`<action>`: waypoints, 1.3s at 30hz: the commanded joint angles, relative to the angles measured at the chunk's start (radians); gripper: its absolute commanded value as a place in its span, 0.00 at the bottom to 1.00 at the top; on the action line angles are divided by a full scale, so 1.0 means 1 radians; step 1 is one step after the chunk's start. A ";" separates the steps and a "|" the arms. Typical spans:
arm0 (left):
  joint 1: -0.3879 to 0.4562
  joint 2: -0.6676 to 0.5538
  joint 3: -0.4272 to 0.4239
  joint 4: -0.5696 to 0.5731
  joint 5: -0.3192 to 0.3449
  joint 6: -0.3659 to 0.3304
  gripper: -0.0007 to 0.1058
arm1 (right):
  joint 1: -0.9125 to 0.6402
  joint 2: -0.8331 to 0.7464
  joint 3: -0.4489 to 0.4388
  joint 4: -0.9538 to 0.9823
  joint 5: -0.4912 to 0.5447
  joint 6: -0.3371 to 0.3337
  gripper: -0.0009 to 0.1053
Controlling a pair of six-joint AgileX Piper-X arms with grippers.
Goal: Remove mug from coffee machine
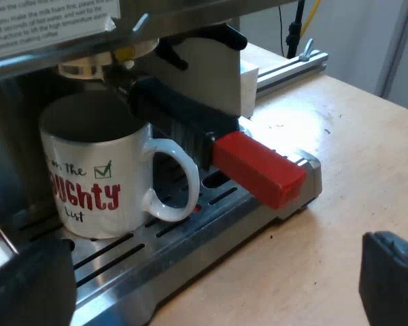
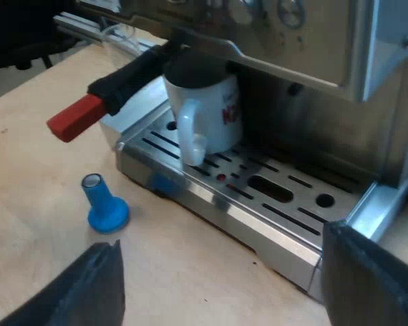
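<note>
A white mug (image 1: 95, 170) with red and green lettering stands on the espresso machine's slotted drip tray (image 1: 211, 224), under the locked metal holder. The holder's dark handle (image 1: 183, 115) reaches out over the mug's handle and ends in red (image 1: 258, 166). My left gripper (image 1: 211, 272) is open, low before the tray's edge, facing the mug's handle side. My right gripper (image 2: 224, 265) is open too, further back from the tray (image 2: 258, 217), and holds nothing. From there the mug (image 2: 204, 109) shows under the machine's front (image 2: 292, 34), with the red end (image 2: 75, 119) jutting out sideways.
A blue tamper (image 2: 105, 207) stands upright on the wooden table (image 2: 41, 204) close to the tray's corner, below the red end. An aluminium rail (image 1: 292, 68) lies on the table beyond the machine.
</note>
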 commanded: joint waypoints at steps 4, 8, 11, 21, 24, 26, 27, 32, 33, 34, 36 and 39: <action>-0.003 -0.001 0.028 -0.037 0.011 0.005 0.81 | 0.047 0.031 0.050 -0.097 -0.013 -0.018 0.60; -0.003 -0.001 0.059 -0.034 0.011 0.005 0.81 | 0.093 0.050 0.109 -0.166 -0.037 -0.016 0.60; -0.003 -0.001 0.075 -0.032 0.011 0.005 0.81 | 0.131 0.053 0.147 -0.225 -0.054 -0.014 0.60; -0.003 -0.001 0.075 -0.033 0.011 0.005 0.81 | 0.212 0.053 0.229 -0.279 -0.052 -0.012 0.60; -0.003 -0.001 0.075 -0.033 0.011 0.005 0.81 | 0.230 0.055 0.259 -0.338 -0.042 -0.012 0.60; -0.003 -0.001 0.075 -0.033 0.011 0.005 0.81 | 0.238 0.055 0.278 -0.371 -0.024 -0.012 0.60; -0.003 -0.001 0.075 -0.033 0.011 0.005 0.81 | 0.241 0.055 0.286 -0.392 -0.013 -0.012 0.60; -0.003 -0.001 0.075 -0.033 0.011 0.005 0.81 | 0.262 0.064 0.336 -0.487 0.032 -0.009 0.60; -0.003 -0.001 0.075 -0.033 0.011 0.005 0.81 | 0.271 0.072 0.347 -0.510 0.050 -0.010 0.60; -0.003 -0.001 0.075 -0.033 0.011 0.005 0.81 | 0.298 0.102 0.364 -0.560 0.085 -0.010 0.60; -0.003 -0.001 0.075 -0.033 0.011 0.005 0.81 | 0.319 0.133 0.368 -0.586 0.122 -0.010 0.60; -0.003 -0.001 0.075 -0.033 0.011 0.005 0.81 | 0.363 0.190 0.367 -0.637 0.187 -0.010 0.60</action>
